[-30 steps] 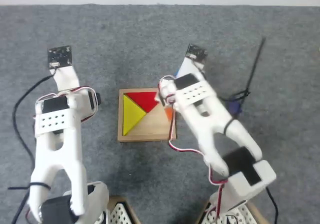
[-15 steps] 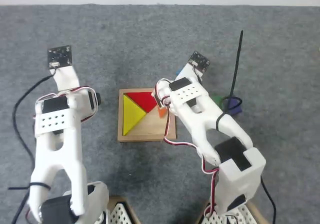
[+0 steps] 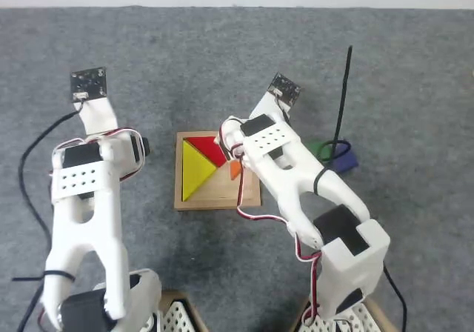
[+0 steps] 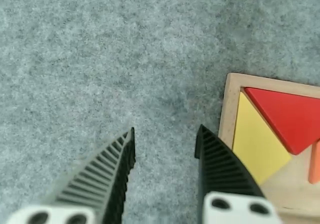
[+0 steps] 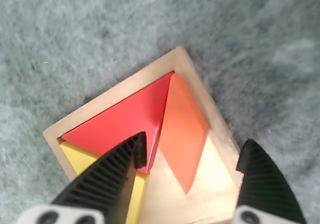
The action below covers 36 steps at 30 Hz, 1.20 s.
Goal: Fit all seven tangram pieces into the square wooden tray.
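Looking at three of seven done: red [image 3: 207, 148], yellow [image 3: 194, 170] and orange [image 3: 235, 170] sit in the tray [image 3: 181, 198]. Right gripper [image 5: 195, 144] hangs wide open over orange, empty; left gripper [image 4: 165, 136] gapes empty beside the tray. Green [image 3: 317, 148] and blue [image 3: 344, 160] lie outside.

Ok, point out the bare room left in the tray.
Bare wood in the tray runs along its near edge, between the yellow triangle and the orange piece. The far half is crowded: the red triangle, with the open right gripper above.

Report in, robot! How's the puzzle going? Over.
Left gripper open over carpet; right gripper open above tray. Red piece, yellow piece, orange piece inside. Nothing blocking.
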Available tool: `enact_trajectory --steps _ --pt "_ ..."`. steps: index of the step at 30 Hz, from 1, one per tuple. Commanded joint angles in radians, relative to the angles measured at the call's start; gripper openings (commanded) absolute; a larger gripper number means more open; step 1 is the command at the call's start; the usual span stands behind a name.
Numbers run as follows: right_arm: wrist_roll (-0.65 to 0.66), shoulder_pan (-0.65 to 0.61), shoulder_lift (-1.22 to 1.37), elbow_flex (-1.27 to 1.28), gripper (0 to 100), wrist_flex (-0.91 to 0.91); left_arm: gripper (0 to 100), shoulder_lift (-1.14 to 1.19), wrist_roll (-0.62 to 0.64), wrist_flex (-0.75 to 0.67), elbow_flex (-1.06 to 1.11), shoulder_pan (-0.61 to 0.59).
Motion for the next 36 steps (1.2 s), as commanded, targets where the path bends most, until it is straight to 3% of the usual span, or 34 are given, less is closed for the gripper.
enact_trajectory --steps 1,10,21,36 --pt "-0.005 -0.004 -0.015 -0.060 29.2 0.005 20 -0.017 0.009 -0.015 -0.007 0.003" --pt "0.114 -0.007 -0.004 -0.157 29.2 0.002 20 -0.017 0.008 -0.017 -0.004 0.003" --pt "0.117 -0.010 0.168 -0.236 29.2 0.001 20 -0.017 0.008 -0.017 -0.005 0.003" --pt "0.117 -0.058 0.185 -0.313 29.2 -0.002 20 -0.017 0.008 -0.015 -0.004 0.003"
